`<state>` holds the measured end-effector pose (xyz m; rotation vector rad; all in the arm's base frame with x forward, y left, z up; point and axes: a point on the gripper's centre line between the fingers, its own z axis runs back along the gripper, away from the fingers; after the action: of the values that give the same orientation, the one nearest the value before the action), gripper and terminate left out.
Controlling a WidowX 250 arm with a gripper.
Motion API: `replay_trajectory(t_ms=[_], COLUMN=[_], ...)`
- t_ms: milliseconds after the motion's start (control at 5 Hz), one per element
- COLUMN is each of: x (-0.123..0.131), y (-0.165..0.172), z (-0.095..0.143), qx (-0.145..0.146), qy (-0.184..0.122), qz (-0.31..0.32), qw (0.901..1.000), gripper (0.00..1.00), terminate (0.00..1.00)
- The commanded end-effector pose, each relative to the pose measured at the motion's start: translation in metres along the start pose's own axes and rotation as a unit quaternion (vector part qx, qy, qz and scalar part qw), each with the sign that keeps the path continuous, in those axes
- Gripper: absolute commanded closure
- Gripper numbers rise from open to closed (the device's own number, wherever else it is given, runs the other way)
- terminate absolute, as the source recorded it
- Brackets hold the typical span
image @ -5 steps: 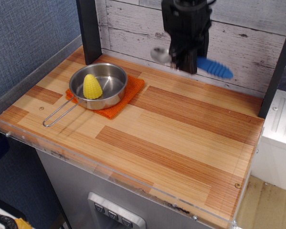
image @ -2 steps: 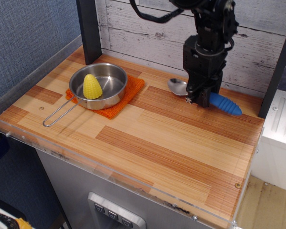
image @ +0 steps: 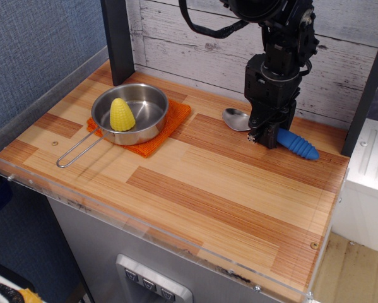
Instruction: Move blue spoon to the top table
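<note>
The blue spoon lies at the far right of the wooden tabletop [image: 226,183], near the back wall. Its silver bowl [image: 236,118] points left and its ribbed blue handle [image: 297,145] points right. My gripper [image: 267,136] is down at the tabletop, with its black fingers opening around the spoon's neck between bowl and handle. The spoon appears to rest on the wood. The neck itself is hidden by the fingers.
A steel pan [image: 130,113] with a yellow corn cob [image: 122,115] in it sits on an orange cloth [image: 166,129] at the back left, its wire handle [image: 78,153] pointing forward-left. A black post [image: 118,41] stands behind it. A clear acrylic rim [image: 176,249] edges the table.
My gripper came down and right from mid-air with the spoon to the tabletop. In the last moment the blue handle settled lower onto the wood.
</note>
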<state>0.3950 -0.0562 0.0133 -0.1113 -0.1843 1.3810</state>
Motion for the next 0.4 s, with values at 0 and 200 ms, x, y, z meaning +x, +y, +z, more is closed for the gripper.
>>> replay_trajectory(t_ms=[0, 200], x=[-0.0011, 0.0013], y=[0.0002, 0.0039], z=[0.0172, 0.0215], qx=[-0.016, -0.016], qy=[-0.015, -0.016], qz=[0.001, 0.003], qw=[0.9998, 0.9998], gripper=[0.00, 0.00], terminate=[0.00, 0.00])
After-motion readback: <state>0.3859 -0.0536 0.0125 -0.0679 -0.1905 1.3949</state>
